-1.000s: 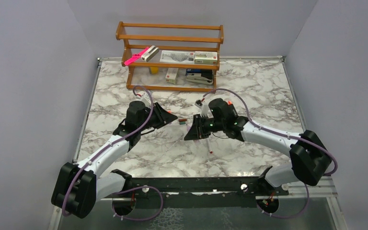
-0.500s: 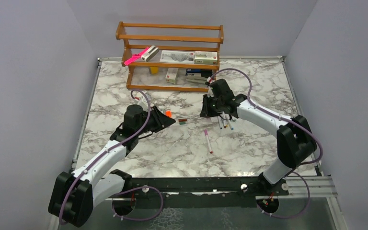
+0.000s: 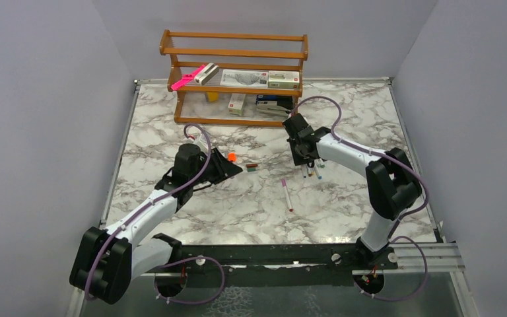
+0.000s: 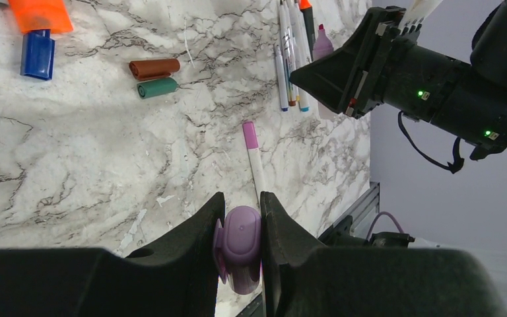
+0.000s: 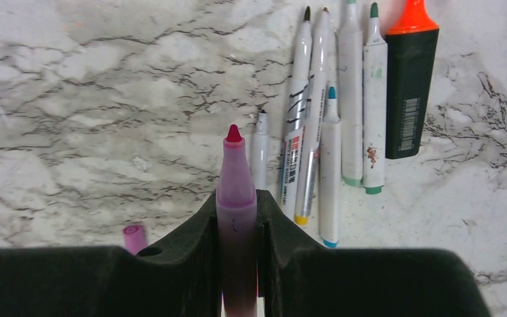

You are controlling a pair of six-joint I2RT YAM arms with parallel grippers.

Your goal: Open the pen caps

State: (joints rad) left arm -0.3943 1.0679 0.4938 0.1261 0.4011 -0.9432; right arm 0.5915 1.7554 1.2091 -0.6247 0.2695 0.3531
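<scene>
top view: on the white marbled table, the left gripper was raised just beside a small orange plastic cap, while the right gripper stood at a row of uncapped white-barrelled markers.

left wrist view: the left gripper pinched a stubby lilac plastic cap, with a dark red cap and a green cap lying well ahead on the marble.

right wrist view: the right gripper clamped an uncapped pink-barrelled marker, its tip forward, near the row and a black highlighter.
</scene>
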